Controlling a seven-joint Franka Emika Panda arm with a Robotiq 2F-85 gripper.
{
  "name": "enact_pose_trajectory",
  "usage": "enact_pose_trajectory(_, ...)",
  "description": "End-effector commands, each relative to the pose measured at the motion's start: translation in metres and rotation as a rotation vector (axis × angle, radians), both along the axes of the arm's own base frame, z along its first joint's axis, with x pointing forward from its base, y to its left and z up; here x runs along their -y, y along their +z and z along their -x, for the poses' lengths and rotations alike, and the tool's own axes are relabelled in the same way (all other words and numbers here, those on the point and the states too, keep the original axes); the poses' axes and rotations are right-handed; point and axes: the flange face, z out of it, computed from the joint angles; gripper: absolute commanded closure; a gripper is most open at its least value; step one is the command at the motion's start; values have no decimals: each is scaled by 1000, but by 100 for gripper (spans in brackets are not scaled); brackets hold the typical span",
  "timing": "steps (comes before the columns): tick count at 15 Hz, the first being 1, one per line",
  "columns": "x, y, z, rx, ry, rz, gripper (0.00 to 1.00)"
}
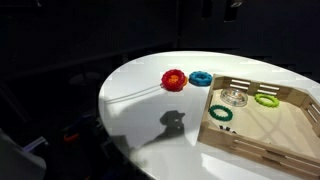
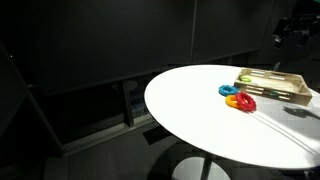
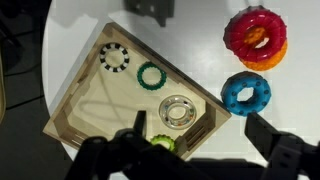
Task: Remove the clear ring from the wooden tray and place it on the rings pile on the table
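The clear ring (image 3: pixel 178 111) lies flat in the wooden tray (image 3: pixel 95 105), near its corner closest to the rings pile. It also shows in an exterior view (image 1: pixel 235 97). The pile sits on the white table (image 1: pixel 140 95) beside the tray: a red toothed ring (image 3: pixel 255 33) and a blue ring (image 3: pixel 246 93); both exterior views show them (image 1: pixel 174 80) (image 2: pixel 243 101). My gripper (image 3: pixel 197 120) is open and empty, high above the tray corner, with the clear ring between and just beyond its fingers.
The tray also holds a dark green ring (image 3: pixel 150 75), a black-and-white ring (image 3: pixel 114 58) and a lime-green ring (image 3: pixel 162 143), partly hidden by my finger. An orange ring (image 3: pixel 277 55) lies under the red one. The table edge (image 3: pixel 50 40) is close behind the tray.
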Motion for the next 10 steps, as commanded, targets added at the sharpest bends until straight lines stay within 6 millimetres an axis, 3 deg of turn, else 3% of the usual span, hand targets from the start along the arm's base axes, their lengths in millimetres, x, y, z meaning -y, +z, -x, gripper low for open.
enact_pose_trajectory(1,24,-4,-20,-29,-31,-31,0)
enact_pose_trajectory(6,27,-15,-21,-23,-43,-10,0)
enact_pose_trajectory(10,27,-13,-23,-20,-43,-8,0)
